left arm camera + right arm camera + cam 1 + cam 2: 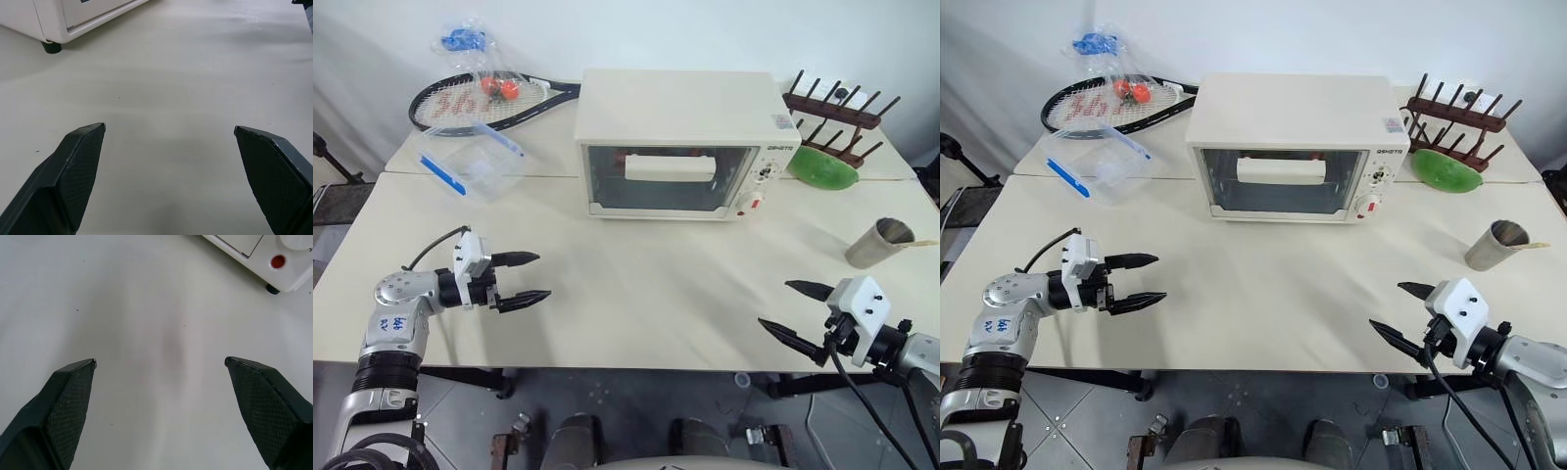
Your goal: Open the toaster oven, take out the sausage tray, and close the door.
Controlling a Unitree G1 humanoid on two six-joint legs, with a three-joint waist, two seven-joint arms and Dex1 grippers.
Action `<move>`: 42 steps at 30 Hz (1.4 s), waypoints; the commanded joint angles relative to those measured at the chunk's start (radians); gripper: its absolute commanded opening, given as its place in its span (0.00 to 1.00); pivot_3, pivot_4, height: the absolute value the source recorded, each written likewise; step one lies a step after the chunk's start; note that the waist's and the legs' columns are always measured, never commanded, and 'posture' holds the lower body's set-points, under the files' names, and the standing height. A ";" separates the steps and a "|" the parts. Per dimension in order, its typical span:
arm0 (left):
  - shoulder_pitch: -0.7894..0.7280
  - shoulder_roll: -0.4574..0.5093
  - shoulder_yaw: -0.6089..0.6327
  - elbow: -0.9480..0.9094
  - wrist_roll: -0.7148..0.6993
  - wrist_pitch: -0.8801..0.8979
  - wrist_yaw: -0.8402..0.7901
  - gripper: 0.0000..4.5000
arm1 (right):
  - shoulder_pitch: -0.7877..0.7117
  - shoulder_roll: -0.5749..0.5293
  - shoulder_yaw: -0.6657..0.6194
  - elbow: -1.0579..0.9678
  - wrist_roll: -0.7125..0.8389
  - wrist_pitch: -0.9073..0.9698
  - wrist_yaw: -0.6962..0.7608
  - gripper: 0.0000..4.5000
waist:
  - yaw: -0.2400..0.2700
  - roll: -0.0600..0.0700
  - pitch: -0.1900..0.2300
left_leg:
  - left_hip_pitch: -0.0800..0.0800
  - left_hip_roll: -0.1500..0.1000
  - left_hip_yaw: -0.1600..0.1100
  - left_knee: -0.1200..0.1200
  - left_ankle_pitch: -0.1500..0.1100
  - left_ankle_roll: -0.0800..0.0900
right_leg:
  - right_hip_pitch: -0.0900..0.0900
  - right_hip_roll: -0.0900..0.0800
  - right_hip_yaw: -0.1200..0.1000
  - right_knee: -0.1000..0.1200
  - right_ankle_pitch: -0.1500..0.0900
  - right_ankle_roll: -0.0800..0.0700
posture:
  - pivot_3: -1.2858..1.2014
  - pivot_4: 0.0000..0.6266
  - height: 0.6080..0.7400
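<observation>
I have the cream surface (636, 304) spread wide in front of me, and the toaster oven (677, 142) stands toward its far middle, its front facing me. The door (668, 177) is shut upright against the front, its wide bar handle (670, 167) across the glass. Through the glass I can make out a little red inside, but I cannot tell the sausage tray apart from the interior.

Behind and to the left of the oven lies a tennis racket (484, 101), and nearer me on that side sits a clear plastic box (470, 164) with a blue edge. To the right of the oven is a dark wooden rack (833, 119) with a green bowl-like thing (822, 167) in front of it, and a metal cup (879, 243) stands further toward me.

My left pincer (522, 277) hangs over the near left of the surface, fingers spread wide, holding nothing. My right pincer (795, 311) sits at the near right edge, equally wide and empty. Both are well apart from the oven.
</observation>
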 commanded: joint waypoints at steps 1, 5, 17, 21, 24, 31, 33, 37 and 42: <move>-0.016 0.031 0.005 0.005 0.015 -0.008 0.008 1.00 | -0.013 -0.018 -0.018 -0.034 0.006 0.004 -0.003 0.99 | 0.000 0.000 0.000 | 0.000 0.000 0.000 0.000 0.000 0.000 | 0.000 0.000 0.000 0.000 0.000 0.000 | 0.52 0.24 1.00; -0.024 0.008 0.020 -0.010 0.009 -0.016 0.058 1.00 | -0.022 -0.019 -0.008 -0.062 0.009 0.024 -0.009 0.99 | 0.002 0.000 0.000 | 0.000 0.000 0.000 0.000 0.000 0.000 | 0.000 0.000 0.000 0.000 0.000 0.000 | 0.52 0.24 1.00; -0.084 -0.037 0.020 -0.033 -0.076 0.070 0.015 1.00 | -0.431 0.063 0.277 -0.178 0.055 0.279 -0.127 0.99 | -0.009 -0.002 0.001 | 0.000 0.001 0.000 0.001 0.000 0.000 | -0.001 0.001 0.000 0.001 0.000 0.000 | 0.52 0.24 1.00; -0.110 -0.069 0.039 0.009 -0.082 0.017 0.017 1.00 | -0.605 0.148 0.393 -0.016 -0.030 0.235 -0.150 0.99 | -0.012 -0.003 0.002 | -0.001 0.001 0.000 0.001 0.000 -0.001 | -0.001 0.001 0.000 0.001 0.000 0.000 | 0.52 0.24 1.00; -0.128 -0.087 0.048 0.028 -0.086 -0.013 0.014 1.00 | -0.708 0.194 0.439 0.117 -0.087 0.164 -0.146 0.99 | -0.011 -0.004 0.002 | -0.003 0.000 0.000 0.002 0.000 0.000 | -0.003 0.000 0.000 0.001 0.000 0.000 | 0.52 0.24 1.00; -0.134 -0.099 0.055 0.041 -0.085 -0.037 0.023 1.00 | -0.872 0.183 0.441 0.349 -0.117 0.067 -0.039 0.99 | -0.027 -0.004 0.002 | -0.014 0.000 0.001 0.007 0.000 0.000 | -0.015 0.000 0.000 0.007 0.000 0.000 | 0.52 0.24 1.00; -0.137 -0.101 0.057 0.044 -0.086 -0.039 0.023 1.00 | -0.919 0.178 0.430 0.417 -0.126 0.029 -0.018 0.99 | -0.029 -0.004 0.002 | -0.014 0.000 0.001 0.006 0.000 0.000 | -0.015 0.000 0.000 0.007 0.000 0.000 | 0.52 0.24 1.00; -0.123 -0.107 0.063 0.023 -0.093 -0.034 0.030 1.00 | -0.976 0.174 0.408 0.466 -0.106 0.011 0.030 0.99 | -0.032 -0.004 0.002 | -0.014 0.001 0.001 0.006 0.000 0.000 | -0.015 0.000 0.000 0.007 0.000 0.000 | 0.52 0.24 1.00; -0.112 -0.107 0.069 0.017 -0.099 -0.035 0.030 1.00 | -1.001 0.180 0.408 0.466 -0.096 0.009 0.096 0.99 | -0.032 -0.004 0.002 | -0.014 0.001 0.001 0.006 0.000 0.000 | -0.015 0.000 0.000 0.007 0.000 0.000 | 0.52 0.24 1.00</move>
